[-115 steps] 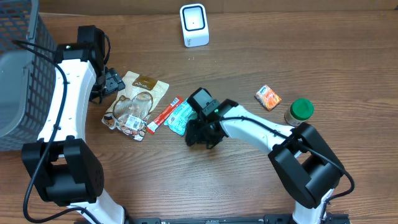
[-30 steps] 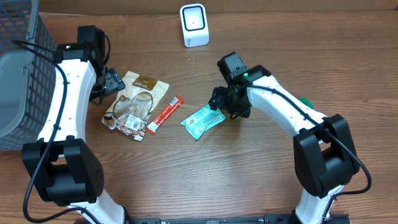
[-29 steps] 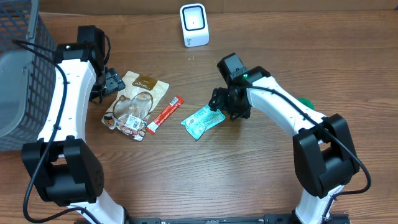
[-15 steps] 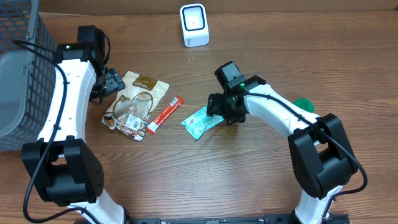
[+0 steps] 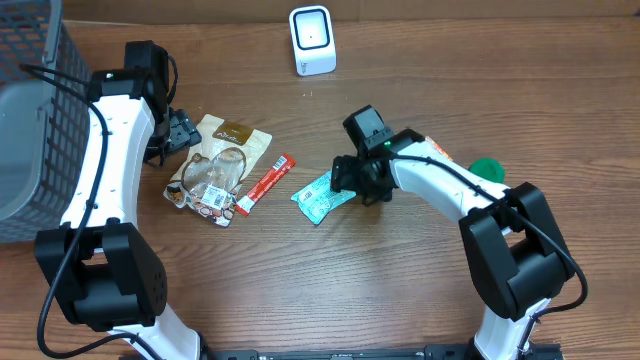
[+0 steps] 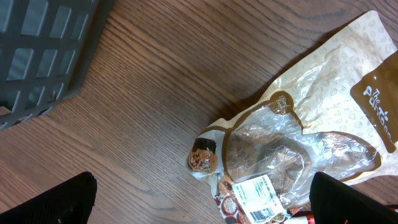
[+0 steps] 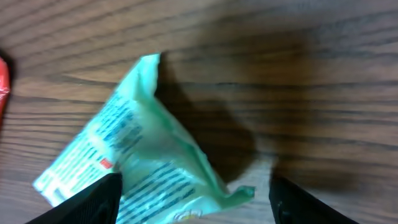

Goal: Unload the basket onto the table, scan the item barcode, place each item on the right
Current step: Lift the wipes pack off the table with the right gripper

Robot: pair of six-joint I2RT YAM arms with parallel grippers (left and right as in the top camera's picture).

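**Positioning at the barcode item**

Hovering the right gripper low over the mint-green printed packet, jaws spread wide, one dark fingertip at each side of the packet's crumpled end. Nothing clamped; contact between fingertip and wrapper not discernible. Lying flat on the wooden table near its middle, just right of a red stick sachet and well apart from the white scanner at the far edge. Holding the left gripper fully open and empty above the brown snack pouch, beside the grey basket.
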